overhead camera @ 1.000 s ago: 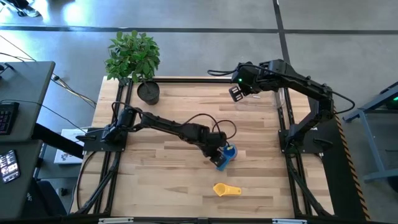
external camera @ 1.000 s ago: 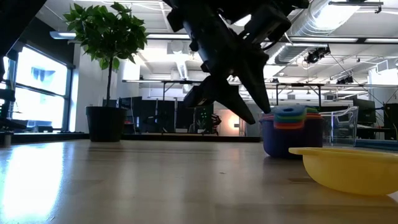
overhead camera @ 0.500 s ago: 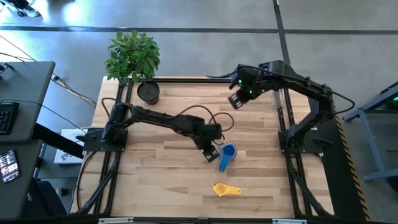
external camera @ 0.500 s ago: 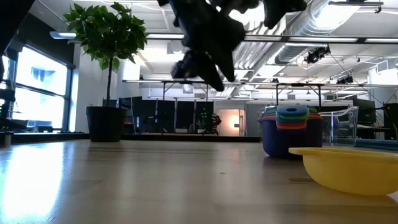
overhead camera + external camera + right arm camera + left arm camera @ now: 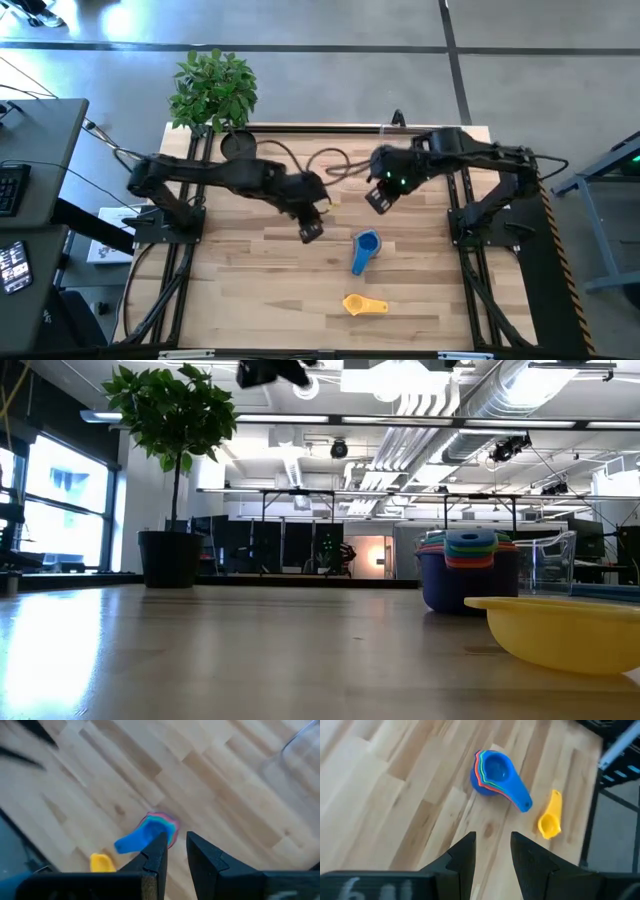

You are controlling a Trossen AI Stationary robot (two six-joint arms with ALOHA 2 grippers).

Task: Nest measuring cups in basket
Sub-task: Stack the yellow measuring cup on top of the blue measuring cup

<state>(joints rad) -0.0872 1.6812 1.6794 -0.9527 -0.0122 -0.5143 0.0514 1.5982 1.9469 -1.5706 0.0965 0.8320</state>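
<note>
A nested stack of measuring cups [image 5: 367,243], blue outermost with red, teal and green rims showing inside [image 5: 495,770], stands on its base on the wooden table, its blue handle pointing to the near edge. A lone yellow cup [image 5: 362,304] lies nearer the front edge. The clear basket [image 5: 548,560] stands behind the stack in the low view. My left gripper [image 5: 311,231] hangs open above the table, left of the stack. My right gripper [image 5: 377,200] hovers just beyond the stack's far side, its fingers [image 5: 160,852] a narrow gap apart with nothing between them.
A black pot with a green plant [image 5: 238,145] stands at the table's far left corner. Cables loop over the far middle of the table [image 5: 330,160]. Bare wood lies left of the stack and along the near edge.
My left gripper has risen from beside the cup stack and drawn back toward the table's left and far side, rolling as it went; its fingers stay open. My right gripper has swung from the far edge toward the stack. The stack and the yellow cup have stayed put.
</note>
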